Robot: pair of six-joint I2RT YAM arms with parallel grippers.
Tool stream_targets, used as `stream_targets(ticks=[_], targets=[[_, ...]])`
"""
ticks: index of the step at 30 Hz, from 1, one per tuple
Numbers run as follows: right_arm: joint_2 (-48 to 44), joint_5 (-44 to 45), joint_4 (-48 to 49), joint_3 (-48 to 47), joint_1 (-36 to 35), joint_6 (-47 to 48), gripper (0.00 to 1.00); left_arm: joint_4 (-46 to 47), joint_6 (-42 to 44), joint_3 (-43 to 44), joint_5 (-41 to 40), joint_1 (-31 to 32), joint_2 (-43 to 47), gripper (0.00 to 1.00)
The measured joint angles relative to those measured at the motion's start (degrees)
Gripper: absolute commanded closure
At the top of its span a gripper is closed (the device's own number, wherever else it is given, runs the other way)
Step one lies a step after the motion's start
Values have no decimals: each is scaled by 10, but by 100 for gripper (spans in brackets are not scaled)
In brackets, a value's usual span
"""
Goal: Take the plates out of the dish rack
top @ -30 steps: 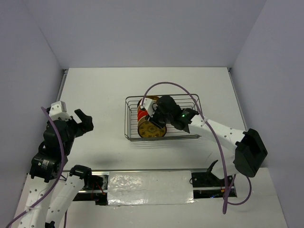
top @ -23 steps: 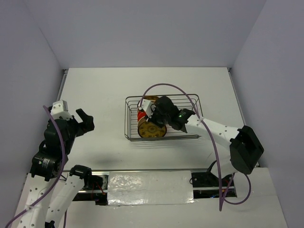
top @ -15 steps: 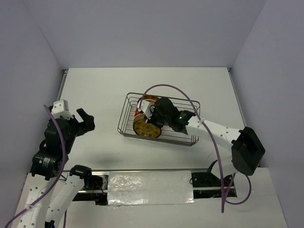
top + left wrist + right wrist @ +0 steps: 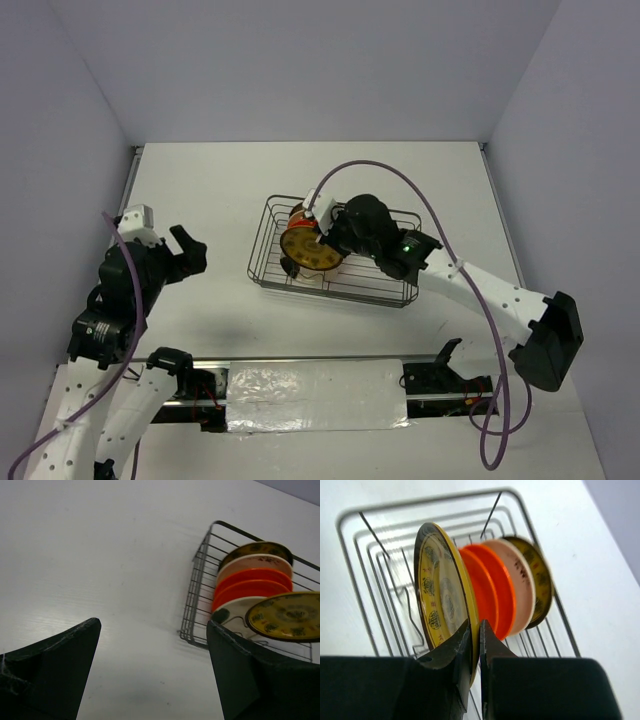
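Observation:
The dark wire dish rack [image 4: 350, 294] sits mid-table. My right gripper [image 4: 322, 243] is shut on the rim of a dark yellow patterned plate [image 4: 306, 250] and holds it upright above the rack's left end. In the right wrist view the gripper [image 4: 476, 627] pinches that plate [image 4: 440, 595]. Behind it stand two orange-red plates [image 4: 492, 592], a cream plate [image 4: 520, 585] and another dark yellow plate [image 4: 541, 580]. My left gripper [image 4: 190, 250] is open and empty, well left of the rack. The left wrist view shows the rack [image 4: 197, 590], the held plate [image 4: 287, 615] and a cream plate with a dark mark [image 4: 237, 614].
White walls close the table at the back and on both sides. The arm bases and a metal rail [image 4: 320, 375] run along the near edge. A purple cable [image 4: 400, 190] arcs over the rack's right part.
My right gripper has raised the yellow patterned plate. The rack has slid left and turned slightly, and the right arm has stretched out. The left gripper has shifted slightly.

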State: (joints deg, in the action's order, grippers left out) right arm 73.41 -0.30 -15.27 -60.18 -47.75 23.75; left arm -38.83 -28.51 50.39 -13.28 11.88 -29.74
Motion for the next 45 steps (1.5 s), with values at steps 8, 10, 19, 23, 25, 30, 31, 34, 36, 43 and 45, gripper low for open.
stream_targets(ticks=[8,10,19,23,25,30,31,34,36,43,45], targets=[[-47,-43,-17,-128,0,-126,100,116,-8,38,261,1,-98,0],[-53,-64,-16,-151,0,-161,100,158,-17,49,325,1,-121,1],[-64,-141,-23,-154,8,-277,100,296,-76,37,510,5,-185,82],[-59,-160,-9,-152,40,-337,20,303,-64,36,523,15,-194,100],[-58,-166,0,-152,56,-356,0,286,-71,37,464,10,-204,100],[-59,-101,17,-121,69,-342,0,174,-128,44,248,-48,-245,100],[-58,-89,15,-111,69,-335,0,153,-143,44,211,-80,-251,100],[-42,-65,-2,-98,69,-309,0,125,-186,38,128,-180,-259,100],[-25,-59,-9,-96,69,-293,0,125,-211,34,91,-232,-271,97],[-15,-71,-20,-77,67,-264,0,267,-294,8,70,-286,-478,98],[-15,-77,-21,-77,64,-256,0,309,-309,9,72,-286,-553,95]])
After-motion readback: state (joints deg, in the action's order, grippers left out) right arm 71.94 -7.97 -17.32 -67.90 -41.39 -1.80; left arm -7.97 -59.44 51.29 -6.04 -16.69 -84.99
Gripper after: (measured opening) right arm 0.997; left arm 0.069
